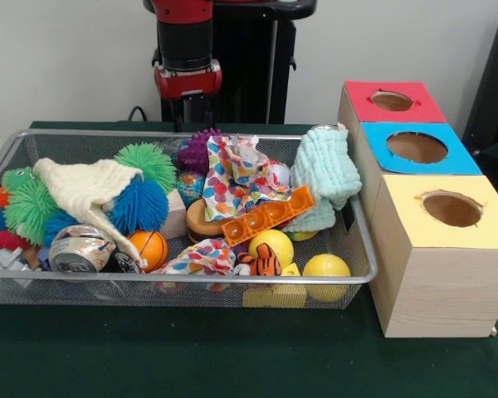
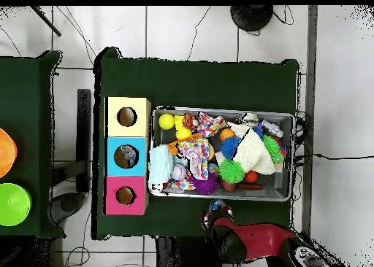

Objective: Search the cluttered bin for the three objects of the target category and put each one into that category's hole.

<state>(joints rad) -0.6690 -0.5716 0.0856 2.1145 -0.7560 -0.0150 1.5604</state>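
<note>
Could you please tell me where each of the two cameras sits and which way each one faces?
Front view: across the table, facing the robot; it looks at the bin and three boxes, with the red and black arm descending behind the bin.
Overhead view: above the table, looking straight down; the arm's red links lie at the bottom edge.
Shared: the bin, the blue-topped box's hole, the mint cloth and the gripper.
</note>
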